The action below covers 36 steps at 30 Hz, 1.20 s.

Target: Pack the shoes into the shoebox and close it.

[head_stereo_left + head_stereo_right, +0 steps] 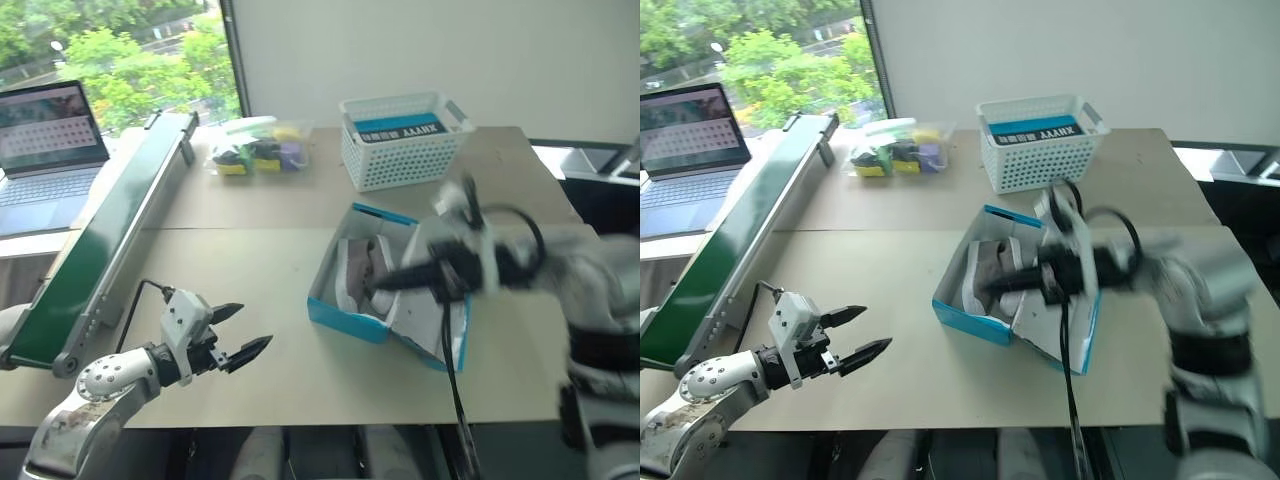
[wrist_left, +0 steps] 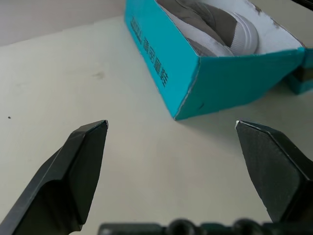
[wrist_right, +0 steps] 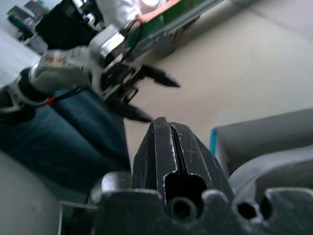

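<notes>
The shoebox [image 1: 385, 290] is sitting open on the table [image 1: 250, 260], shoes [image 2: 215, 27] lying inside it. The right gripper [image 3: 168, 147] is hovering over the box, jaws pressed together, holding nothing. The left gripper [image 1: 240, 335] is hanging near the table's front edge, well apart from the box, jaws spread wide.

Even daylight from the window [image 1: 120, 60] at ten o'clock as I view it; tabletop [image 1: 250, 290] evenly lit, shadows faint. My right end effector [image 1: 375, 287] smears with motion blur; left end effector [image 1: 243, 335] stays sharp.
</notes>
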Each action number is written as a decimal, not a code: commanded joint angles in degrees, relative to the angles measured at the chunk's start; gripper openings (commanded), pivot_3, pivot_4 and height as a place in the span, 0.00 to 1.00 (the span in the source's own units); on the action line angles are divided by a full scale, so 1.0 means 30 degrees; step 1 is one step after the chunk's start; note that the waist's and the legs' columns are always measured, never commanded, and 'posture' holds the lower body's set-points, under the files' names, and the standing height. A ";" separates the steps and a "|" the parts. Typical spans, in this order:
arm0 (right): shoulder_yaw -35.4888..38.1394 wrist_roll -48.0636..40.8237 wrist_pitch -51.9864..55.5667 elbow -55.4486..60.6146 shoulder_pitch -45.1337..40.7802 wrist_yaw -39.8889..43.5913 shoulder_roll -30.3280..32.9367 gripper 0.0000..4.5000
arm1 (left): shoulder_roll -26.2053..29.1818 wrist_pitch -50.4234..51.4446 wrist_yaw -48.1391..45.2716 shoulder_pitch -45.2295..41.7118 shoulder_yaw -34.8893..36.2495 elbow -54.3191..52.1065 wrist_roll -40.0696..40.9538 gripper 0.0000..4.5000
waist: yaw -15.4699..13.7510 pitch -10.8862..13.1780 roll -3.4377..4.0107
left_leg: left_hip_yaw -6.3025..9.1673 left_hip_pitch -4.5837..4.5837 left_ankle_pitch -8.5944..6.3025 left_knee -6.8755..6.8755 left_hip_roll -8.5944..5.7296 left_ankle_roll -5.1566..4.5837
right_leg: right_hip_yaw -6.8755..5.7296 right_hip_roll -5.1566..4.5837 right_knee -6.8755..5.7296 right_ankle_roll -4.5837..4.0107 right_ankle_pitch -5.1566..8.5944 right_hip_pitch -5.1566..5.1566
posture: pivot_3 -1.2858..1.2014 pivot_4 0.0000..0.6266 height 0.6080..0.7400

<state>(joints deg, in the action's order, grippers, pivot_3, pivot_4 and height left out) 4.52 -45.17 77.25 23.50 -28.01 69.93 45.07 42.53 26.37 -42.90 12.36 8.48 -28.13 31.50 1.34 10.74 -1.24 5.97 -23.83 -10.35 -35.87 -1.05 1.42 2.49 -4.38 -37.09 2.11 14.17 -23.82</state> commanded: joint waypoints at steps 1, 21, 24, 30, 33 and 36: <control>0.0535 -0.0625 -0.1778 0.3004 0.3876 0.1096 0.2443 0.00 | 0.0687 -0.1643 -0.1982 -0.0333 0.0068 0.1128 -0.0793 0.99 | -0.0110 0.0006 0.0021 | -0.0023 -0.0011 0.0001 -0.0005 0.0000 0.0000 | 0.0010 -0.0005 0.0001 0.0047 0.0028 -0.0020 | 0.52 0.24 0.91; 0.2124 1.0054 -0.0194 0.2521 0.9888 -1.9799 -0.8218 0.00 | 0.0526 -0.1839 -0.4042 -0.4032 -0.2010 0.3615 -0.1934 0.99 | -0.0181 -0.0111 -0.0171 | -0.0021 0.0075 0.0000 -0.0041 0.0015 0.0006 | 0.0013 0.0003 0.0012 0.0148 0.0069 0.0110 | 0.52 0.24 0.91; 0.5105 1.1107 -0.2328 0.2166 1.0288 -2.3403 -1.2503 0.00 | 0.0312 -0.1686 -0.4155 -0.4592 -0.2372 0.3719 -0.1962 0.99 | -0.0193 -0.0177 -0.0230 | -0.0032 0.0221 -0.0002 -0.0037 0.0029 0.0010 | 0.0008 -0.0008 0.0058 0.0188 0.0095 0.0258 | 0.52 0.24 0.91; 1.0035 0.9788 -0.8564 -0.0978 0.9166 -2.6838 -1.7345 0.00 | 0.0053 -0.1450 -0.4062 -0.5017 -0.2781 0.3575 -0.2003 0.99 | -0.0235 -0.0231 -0.0246 | -0.0049 0.0235 -0.0014 -0.0045 0.0068 0.0033 | 0.0011 -0.0041 0.0109 0.0150 0.0101 0.0251 | 0.52 0.24 0.91; 1.1903 0.7204 -1.1179 -0.3265 0.7847 -2.7304 -1.8620 0.00 | 0.0007 -0.1254 -0.3939 -0.5070 -0.2738 0.3326 -0.1982 0.99 | -0.0247 -0.0237 -0.0250 | -0.0056 0.0225 0.0002 -0.0049 0.0042 0.0008 | 0.0012 -0.0058 0.0121 0.0204 0.0067 0.0263 | 0.52 0.24 0.91; 1.3302 0.1811 -1.2575 -0.4471 0.6325 -2.6152 -1.9776 0.00 | 0.0018 -0.1020 -0.3704 -0.4941 -0.2546 0.2967 -0.1920 0.99 | -0.0120 -0.0223 -0.0221 | -0.0061 0.0218 0.0005 -0.0026 0.0046 0.0002 | 0.0013 -0.0026 0.0091 0.0160 0.0041 0.0278 | 0.52 0.24 0.91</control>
<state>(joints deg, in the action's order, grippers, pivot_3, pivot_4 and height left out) 41.84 -31.57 42.54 11.61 -7.09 -9.20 -5.96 42.67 23.02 -54.43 -2.02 0.05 -16.99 25.33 0.98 10.07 -1.90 5.78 -23.17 -10.33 -35.89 -0.90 1.42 2.54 -4.45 -36.84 2.53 14.27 -23.02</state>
